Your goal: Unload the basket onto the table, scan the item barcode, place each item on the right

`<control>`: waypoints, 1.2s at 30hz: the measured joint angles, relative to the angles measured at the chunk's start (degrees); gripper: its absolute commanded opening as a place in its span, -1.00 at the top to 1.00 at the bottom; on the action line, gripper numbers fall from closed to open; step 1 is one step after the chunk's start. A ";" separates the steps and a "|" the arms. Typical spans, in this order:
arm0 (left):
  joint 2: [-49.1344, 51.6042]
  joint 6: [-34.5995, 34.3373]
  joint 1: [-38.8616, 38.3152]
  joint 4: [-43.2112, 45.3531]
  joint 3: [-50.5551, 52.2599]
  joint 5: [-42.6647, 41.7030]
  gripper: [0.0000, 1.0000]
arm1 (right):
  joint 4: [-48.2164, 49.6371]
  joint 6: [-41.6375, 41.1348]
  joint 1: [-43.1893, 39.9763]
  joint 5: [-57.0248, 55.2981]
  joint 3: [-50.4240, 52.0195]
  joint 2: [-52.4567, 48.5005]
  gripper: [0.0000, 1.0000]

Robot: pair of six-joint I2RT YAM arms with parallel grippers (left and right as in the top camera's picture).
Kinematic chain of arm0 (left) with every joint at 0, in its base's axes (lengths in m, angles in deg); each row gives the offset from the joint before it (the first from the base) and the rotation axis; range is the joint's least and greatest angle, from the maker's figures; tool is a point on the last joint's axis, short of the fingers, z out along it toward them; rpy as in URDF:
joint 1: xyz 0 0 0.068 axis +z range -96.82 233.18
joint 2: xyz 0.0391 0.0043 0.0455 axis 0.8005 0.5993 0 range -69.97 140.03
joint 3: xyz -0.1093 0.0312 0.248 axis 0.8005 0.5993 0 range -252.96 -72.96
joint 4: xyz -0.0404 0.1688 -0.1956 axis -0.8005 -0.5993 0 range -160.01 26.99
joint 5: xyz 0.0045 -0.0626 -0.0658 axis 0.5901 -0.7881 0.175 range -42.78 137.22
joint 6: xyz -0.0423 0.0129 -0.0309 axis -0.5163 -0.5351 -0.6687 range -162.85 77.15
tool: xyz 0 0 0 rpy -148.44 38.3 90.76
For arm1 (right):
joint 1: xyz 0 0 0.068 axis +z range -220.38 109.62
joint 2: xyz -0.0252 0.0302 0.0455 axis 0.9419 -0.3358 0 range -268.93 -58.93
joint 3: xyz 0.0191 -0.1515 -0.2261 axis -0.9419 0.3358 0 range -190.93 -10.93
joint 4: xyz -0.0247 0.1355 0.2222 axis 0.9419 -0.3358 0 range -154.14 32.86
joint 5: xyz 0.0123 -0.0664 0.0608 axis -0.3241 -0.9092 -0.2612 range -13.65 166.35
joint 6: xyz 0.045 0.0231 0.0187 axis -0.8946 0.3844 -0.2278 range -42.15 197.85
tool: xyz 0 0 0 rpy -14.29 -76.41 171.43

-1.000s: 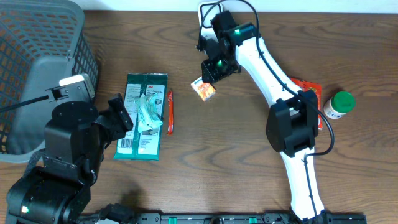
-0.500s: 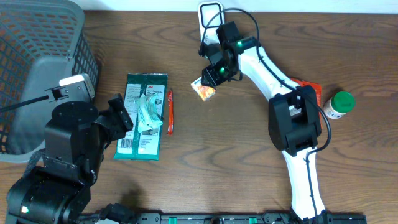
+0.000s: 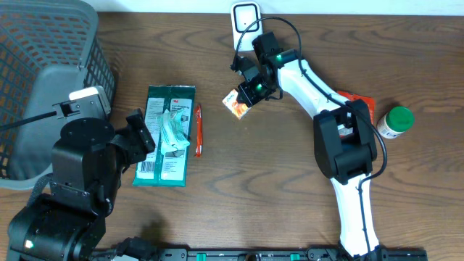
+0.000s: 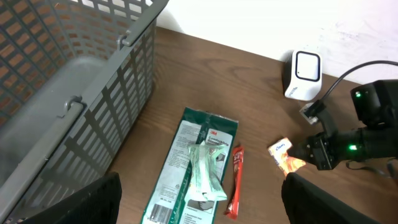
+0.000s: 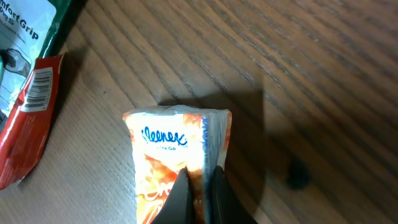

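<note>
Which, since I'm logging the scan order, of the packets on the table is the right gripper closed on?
The small orange-and-white Kleenex tissue pack: the right gripper pinches its edge, while the green 3M package and thin red sachet lie untouched.

Overhead is looking straight down on the table (image 3: 275,174); left wrist is facing between eleven and twelve o'clock from afar; right wrist is hugging the tissue pack (image 5: 177,146), which all three are sharing.
</note>
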 measured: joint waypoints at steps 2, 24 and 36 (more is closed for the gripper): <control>0.00 -0.02 0.00 0.02 0.00 0.00 -0.65 | -0.04 0.00 0.00 -1.75 0.00 1.40 0.98; 0.00 -0.02 0.00 0.00 0.00 0.02 -0.65 | 25.81 0.20 5.16 -47.95 -1.03 14.38 0.98; 0.00 -0.02 0.00 -0.09 0.00 0.02 -0.64 | 52.50 13.07 5.16 -56.35 -1.51 1.81 0.98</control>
